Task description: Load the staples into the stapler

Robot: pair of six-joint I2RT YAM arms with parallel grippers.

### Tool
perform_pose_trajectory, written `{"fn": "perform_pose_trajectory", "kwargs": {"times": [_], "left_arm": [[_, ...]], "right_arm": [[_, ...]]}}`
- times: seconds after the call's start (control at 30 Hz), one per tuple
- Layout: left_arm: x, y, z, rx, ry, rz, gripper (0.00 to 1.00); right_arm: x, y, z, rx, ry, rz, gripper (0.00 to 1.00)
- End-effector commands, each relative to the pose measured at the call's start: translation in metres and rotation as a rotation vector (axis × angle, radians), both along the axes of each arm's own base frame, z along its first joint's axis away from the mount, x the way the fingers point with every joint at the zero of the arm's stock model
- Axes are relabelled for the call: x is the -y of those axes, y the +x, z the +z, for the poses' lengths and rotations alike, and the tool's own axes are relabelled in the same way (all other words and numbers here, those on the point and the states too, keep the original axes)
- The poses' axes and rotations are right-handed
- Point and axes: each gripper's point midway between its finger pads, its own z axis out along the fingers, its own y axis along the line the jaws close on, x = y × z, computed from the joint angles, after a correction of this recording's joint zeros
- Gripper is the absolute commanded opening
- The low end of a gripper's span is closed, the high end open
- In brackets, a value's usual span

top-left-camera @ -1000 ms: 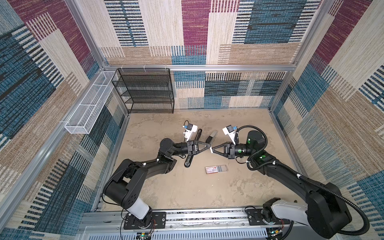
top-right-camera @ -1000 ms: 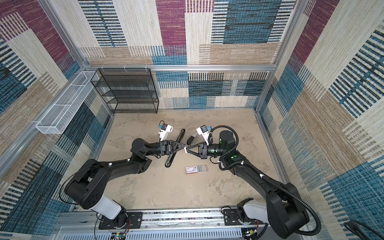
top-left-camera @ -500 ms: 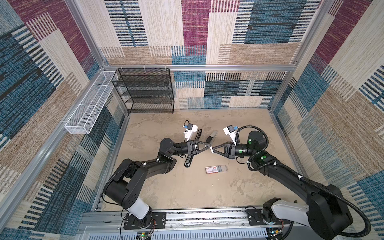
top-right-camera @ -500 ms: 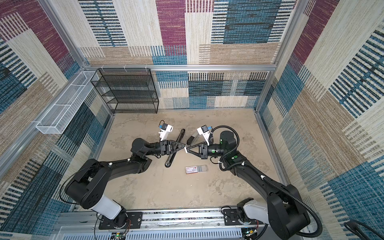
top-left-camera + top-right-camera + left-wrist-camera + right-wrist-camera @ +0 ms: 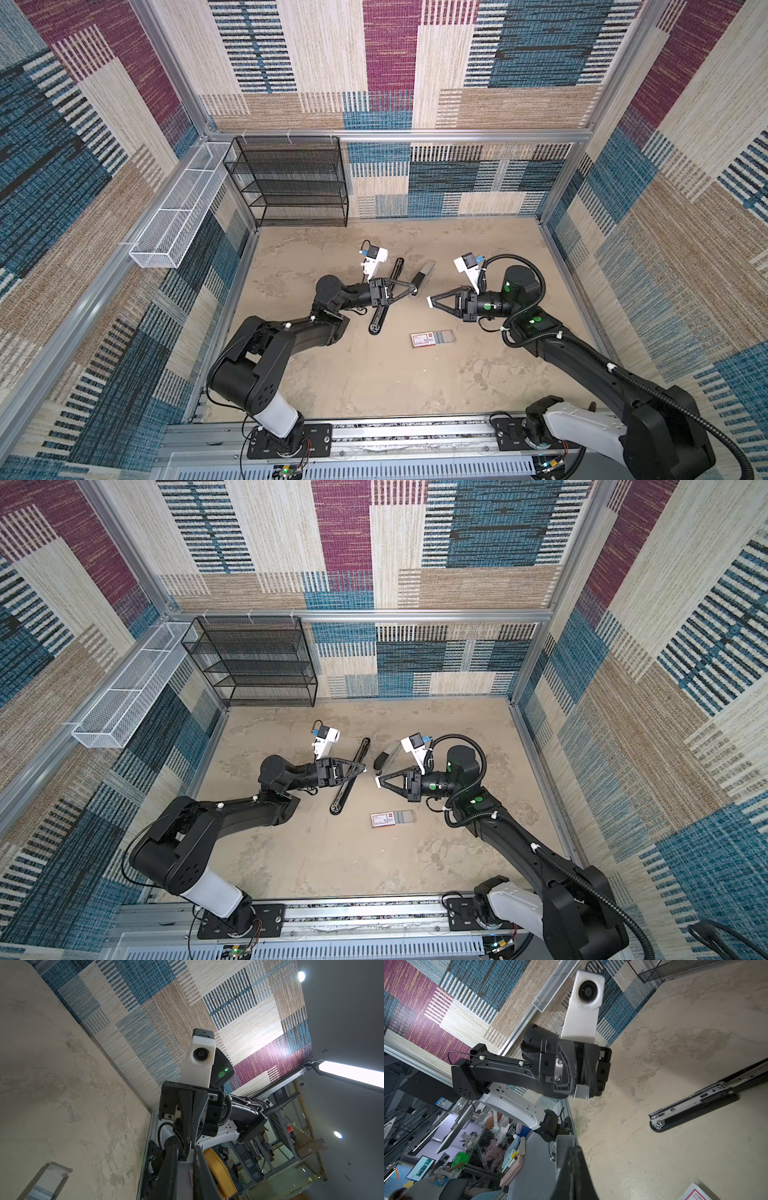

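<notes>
Nearest the base: box (image 5: 424,339) flat on table (image 5: 353,374), tray (image 5: 445,336) slid partly out toward 3 o'clock. Beyond it, right gripper (image 5: 430,302), jaws together, tip pointing to 9 o'clock. Facing it, left gripper (image 5: 415,289) is clamped on staples (image 5: 581,1092) (short silvery strip, clear in right wrist view). Beneath left gripper, stapler (image 5: 377,320) lies 7-to-1 o'clock, metal rail exposed. Farthest, shelf (image 5: 291,183) at 11 o'clock.

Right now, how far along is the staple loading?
Done: the stapler lies opened out on the table, its rail exposed, and the staple box has its grey tray slid out. In hand: the left gripper pinches a silvery staple strip in the air; the right gripper is shut nearby. Left: seating the strip in the rail and closing the stapler.
</notes>
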Motion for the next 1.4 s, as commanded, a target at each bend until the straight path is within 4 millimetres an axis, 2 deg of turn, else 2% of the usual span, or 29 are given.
{"fn": "perform_pose_trajectory", "kwargs": {"times": [0.0, 0.13, 0.2, 0.33, 0.53, 0.67, 0.93, 1.03, 1.27, 1.37], "left_arm": [[0.002, 0.013, -0.019, -0.053, 0.047, 0.036, 0.0], [0.004, 0.026, -0.071, -0.131, 0.235, 0.091, 0.0], [0.004, 0.029, -0.102, -0.158, 0.401, 0.118, 0.0], [0.005, 0.03, -0.148, -0.155, 0.695, 0.136, 0.0], [0.014, 0.035, -0.2, -0.18, 1.024, 0.094, 0.0], [0.022, 0.031, -0.224, -0.157, 1.217, 0.043, 0.0], [0.028, 0.031, -0.239, -0.128, 1.33, 0.032, 0.0], [0.03, 0.03, -0.234, -0.12, 1.32, 0.034, 0.12], [0.036, 0.032, -0.2, -0.055, 1.205, 0.075, 0.38], [0.037, 0.03, -0.197, -0.05, 1.186, 0.078, 0.41]], "right_arm": [[0.005, 0.003, -0.003, 0.008, -0.02, -0.031, 0.0], [0.015, 0.005, -0.009, 0.004, -0.037, -0.07, 0.0], [0.021, 0.006, -0.014, -0.008, -0.051, -0.091, 0.0], [0.028, 0.006, -0.021, -0.019, -0.067, -0.115, 0.0], [0.038, 0.007, -0.022, -0.014, -0.07, -0.151, 0.0], [0.043, 0.007, -0.023, -0.016, -0.073, -0.167, 0.0], [0.046, 0.007, -0.024, -0.015, -0.077, -0.178, 0.0], [0.046, 0.008, -0.023, -0.012, -0.076, -0.179, 0.0], [0.047, 0.008, -0.023, -0.011, -0.077, -0.184, 0.0], [0.047, 0.008, -0.025, -0.014, -0.076, -0.184, 0.0]]}}
